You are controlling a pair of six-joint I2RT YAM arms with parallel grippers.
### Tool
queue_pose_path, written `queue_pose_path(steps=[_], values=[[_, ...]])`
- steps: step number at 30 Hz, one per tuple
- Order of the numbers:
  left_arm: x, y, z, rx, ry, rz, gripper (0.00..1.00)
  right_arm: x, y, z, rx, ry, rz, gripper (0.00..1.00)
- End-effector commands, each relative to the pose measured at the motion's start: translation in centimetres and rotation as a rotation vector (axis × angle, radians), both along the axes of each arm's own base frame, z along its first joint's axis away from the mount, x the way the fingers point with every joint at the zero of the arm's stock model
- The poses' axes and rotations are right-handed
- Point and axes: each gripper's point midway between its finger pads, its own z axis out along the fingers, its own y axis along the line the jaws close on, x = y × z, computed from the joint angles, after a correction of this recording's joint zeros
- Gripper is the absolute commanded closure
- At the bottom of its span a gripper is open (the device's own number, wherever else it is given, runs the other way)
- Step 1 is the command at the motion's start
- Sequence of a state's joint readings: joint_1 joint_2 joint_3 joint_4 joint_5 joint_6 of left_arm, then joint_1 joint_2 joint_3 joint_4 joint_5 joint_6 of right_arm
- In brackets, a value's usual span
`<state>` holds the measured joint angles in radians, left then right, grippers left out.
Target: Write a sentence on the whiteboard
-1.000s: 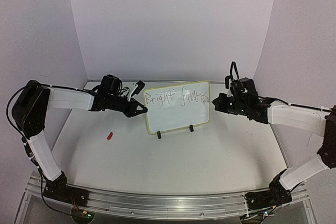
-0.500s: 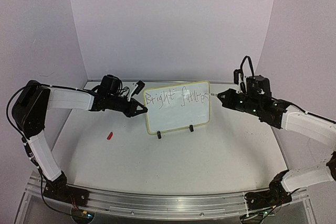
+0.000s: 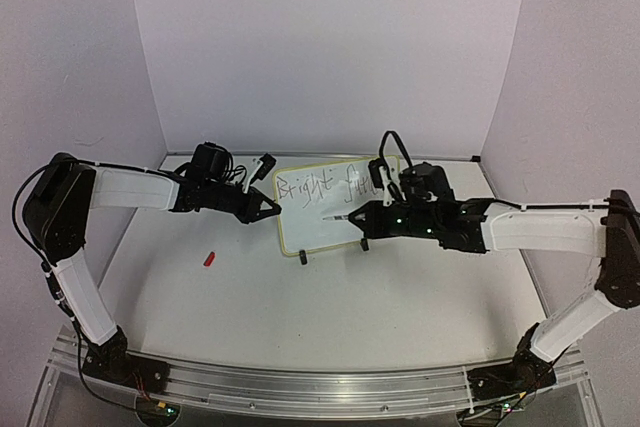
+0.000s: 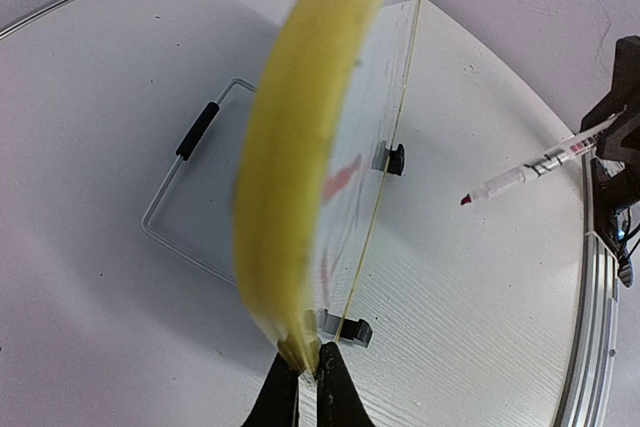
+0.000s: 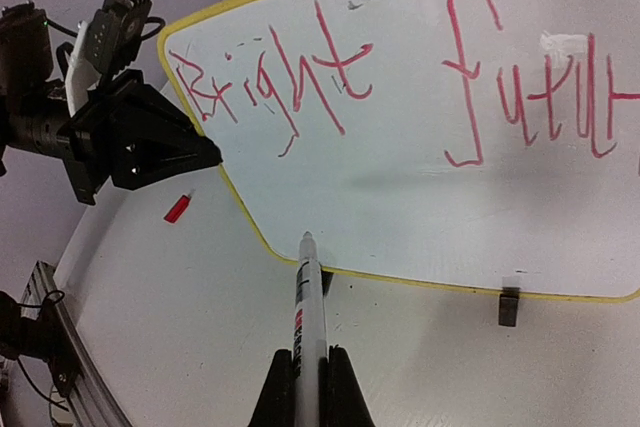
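The whiteboard (image 3: 312,219) stands upright at the table's middle, with a pale yellow rim (image 4: 300,147), clip feet (image 4: 346,328) and a wire stand (image 4: 190,179). The sentence (image 5: 275,82) is red handwriting along the top, reading "Bright futur"; its end runs out of the right wrist view. My left gripper (image 3: 272,207) is shut on the board's left edge (image 4: 303,355). My right gripper (image 3: 362,215) is shut on a white marker (image 5: 308,297). The marker's tip points at the board's lower left part. In the left wrist view the marker (image 4: 530,170) hangs a short way off the board's face.
A small red cap (image 3: 209,258) lies on the table to the left of the board and shows as well in the right wrist view (image 5: 176,208). The right arm (image 3: 520,229) stretches across the board's right part. Pale walls close in the back and sides.
The right arm has swung left, from beside the board's right edge to in front of it, carrying the marker down toward the lower left area. The left gripper has stayed on the edge.
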<state>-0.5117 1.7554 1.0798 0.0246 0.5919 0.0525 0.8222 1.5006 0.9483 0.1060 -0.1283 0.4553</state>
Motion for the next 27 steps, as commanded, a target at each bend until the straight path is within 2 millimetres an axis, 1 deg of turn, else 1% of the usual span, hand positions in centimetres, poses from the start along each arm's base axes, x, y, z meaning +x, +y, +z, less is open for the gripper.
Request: queue_pose_path(steps=[1, 2, 6, 9, 19, 23, 27], values=[[0.9, 1.2, -0.8, 0.068, -0.012, 0.057, 1.00, 1.3, 3.5, 2.4, 0.068, -0.096, 0.008, 1.00], [0.9, 1.2, -0.8, 0.067, -0.011, 0.056, 1.00, 1.5, 4.0, 2.1, 0.071, -0.094, 0.010, 1.00], [0.9, 1.3, -0.8, 0.072, -0.015, 0.058, 1.00, 1.4, 6.1, 1.8, 0.093, -0.094, 0.043, 1.00], [0.9, 1.4, -0.8, 0.076, -0.019, 0.059, 1.00, 1.7, 6.9, 1.4, 0.092, -0.093, 0.042, 1.00], [0.9, 1.4, -0.7, 0.072, -0.021, 0.059, 1.00, 3.4, 6.2, -0.2, 0.032, -0.091, -0.062, 1.00], [0.9, 1.3, -0.8, 0.072, -0.020, 0.058, 1.00, 3.8, 6.1, -0.1, 0.019, -0.109, -0.077, 1.00], [1.0, 1.3, -0.8, 0.071, -0.019, 0.057, 1.00, 4.0, 6.5, 0.3, 0.016, -0.120, -0.065, 1.00]])
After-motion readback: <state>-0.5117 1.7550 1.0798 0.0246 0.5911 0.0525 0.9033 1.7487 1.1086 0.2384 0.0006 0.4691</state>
